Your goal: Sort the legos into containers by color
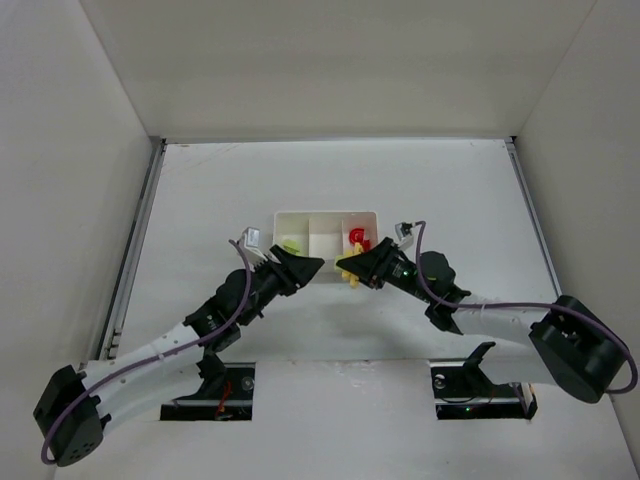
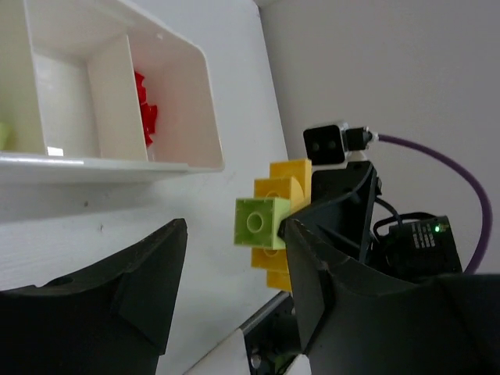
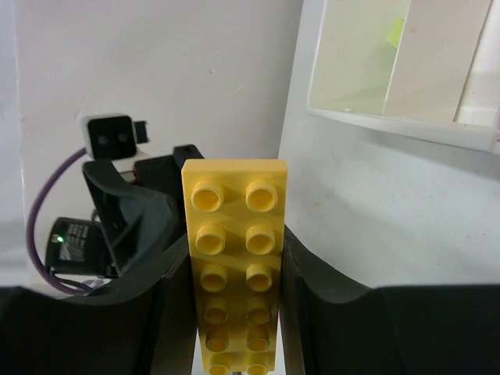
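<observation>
Sorting partly done: red bricks [image 1: 357, 238] and a green piece [image 1: 291, 245] already lie in the end compartments of the tray [image 1: 327, 213] beyond both grippers, while the right gripper [image 1: 352, 268] pinches a yellow plate [image 3: 234, 234] carrying a green brick [image 2: 260, 223], unsorted, facing the spread, empty left gripper [image 1: 308, 266].

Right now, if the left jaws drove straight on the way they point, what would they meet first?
The light green lego, stuck on the yellow lego that the right jaws hold; probably close, though depth is unclear.
</observation>
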Robot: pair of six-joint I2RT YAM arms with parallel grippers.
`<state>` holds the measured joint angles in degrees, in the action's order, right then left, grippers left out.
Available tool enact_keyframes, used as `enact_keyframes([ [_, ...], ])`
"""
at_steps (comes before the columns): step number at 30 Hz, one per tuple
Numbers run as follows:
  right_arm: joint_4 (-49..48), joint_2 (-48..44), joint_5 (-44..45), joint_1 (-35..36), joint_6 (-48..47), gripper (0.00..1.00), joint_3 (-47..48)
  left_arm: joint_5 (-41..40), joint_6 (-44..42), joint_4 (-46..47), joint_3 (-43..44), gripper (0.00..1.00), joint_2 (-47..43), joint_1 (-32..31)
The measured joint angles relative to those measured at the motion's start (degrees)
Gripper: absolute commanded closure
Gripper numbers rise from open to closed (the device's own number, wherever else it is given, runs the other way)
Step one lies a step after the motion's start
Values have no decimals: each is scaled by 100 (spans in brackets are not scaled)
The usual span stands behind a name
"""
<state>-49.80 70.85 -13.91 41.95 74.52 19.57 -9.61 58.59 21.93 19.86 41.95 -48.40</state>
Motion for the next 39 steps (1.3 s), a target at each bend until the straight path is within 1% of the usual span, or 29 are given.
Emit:
enact_keyframes([
  [3,-133,164,-4,11,57,61,22,61,210,356,-315,49,92,-153],
  [7,-282,286,-24,11,203,60,22,118,474,946,-516,49,249,-219],
  [14,-710,450,-160,11,560,59,22,162,726,1891,-608,50,629,-267],
  [20,-927,599,-201,20,798,59,22,190,800,2188,-614,55,706,-304],
  [31,-1790,1097,-238,48,1471,58,22,186,848,2323,-614,54,706,-334],
  [39,-1967,1145,-234,48,1620,58,20,181,901,2426,-614,54,706,-330],
])
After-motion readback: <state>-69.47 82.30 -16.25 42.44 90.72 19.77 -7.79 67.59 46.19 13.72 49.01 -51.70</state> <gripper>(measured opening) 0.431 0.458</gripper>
